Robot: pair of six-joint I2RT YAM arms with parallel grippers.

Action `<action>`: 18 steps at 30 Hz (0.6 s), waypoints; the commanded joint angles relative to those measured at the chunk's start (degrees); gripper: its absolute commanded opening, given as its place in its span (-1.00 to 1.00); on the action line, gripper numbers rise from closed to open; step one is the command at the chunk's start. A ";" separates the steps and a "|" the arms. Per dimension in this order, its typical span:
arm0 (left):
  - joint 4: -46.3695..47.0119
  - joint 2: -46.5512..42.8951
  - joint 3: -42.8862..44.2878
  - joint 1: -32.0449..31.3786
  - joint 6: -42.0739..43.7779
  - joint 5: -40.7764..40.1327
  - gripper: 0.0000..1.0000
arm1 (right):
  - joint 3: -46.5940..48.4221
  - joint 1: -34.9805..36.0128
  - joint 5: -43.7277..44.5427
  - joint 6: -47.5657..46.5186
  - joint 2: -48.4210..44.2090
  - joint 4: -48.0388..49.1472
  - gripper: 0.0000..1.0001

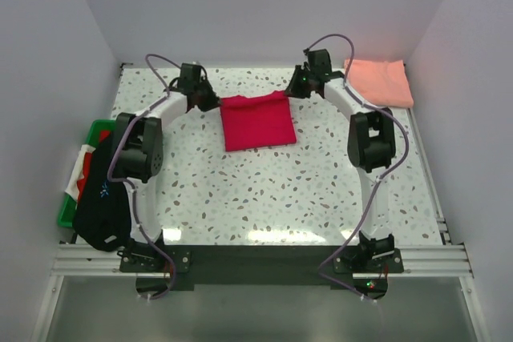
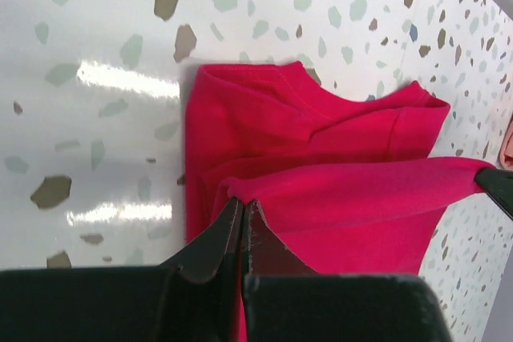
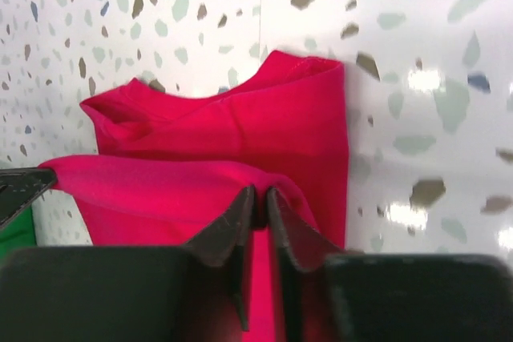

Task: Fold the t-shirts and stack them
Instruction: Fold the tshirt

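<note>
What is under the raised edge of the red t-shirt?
Beneath the edge pinched by the left gripper and right gripper, only lower layers of the crimson t-shirt show, lying on the speckled table. Whatever is under those layers is covered.

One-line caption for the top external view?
Left gripper and right gripper each pinch a far corner of the crimson t-shirt; folded salmon t-shirt lies far right.
</note>
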 commanded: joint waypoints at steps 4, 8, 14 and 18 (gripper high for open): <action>15.42 4.47 3.47 5.87 0.40 6.22 -0.25 | 17.10 -2.26 -4.93 -0.99 10.30 1.00 -0.10; 18.96 1.14 0.41 7.29 1.36 6.68 0.15 | 12.83 -2.70 -2.57 -2.22 4.88 3.53 0.39; 22.92 -8.35 -9.17 5.63 -0.83 4.30 -0.07 | -0.36 -2.09 -0.02 -1.35 -3.39 8.36 0.27; 23.09 -10.47 -12.00 2.73 -0.22 3.42 -0.66 | -7.75 -0.33 -0.80 -1.17 -6.48 12.15 -0.02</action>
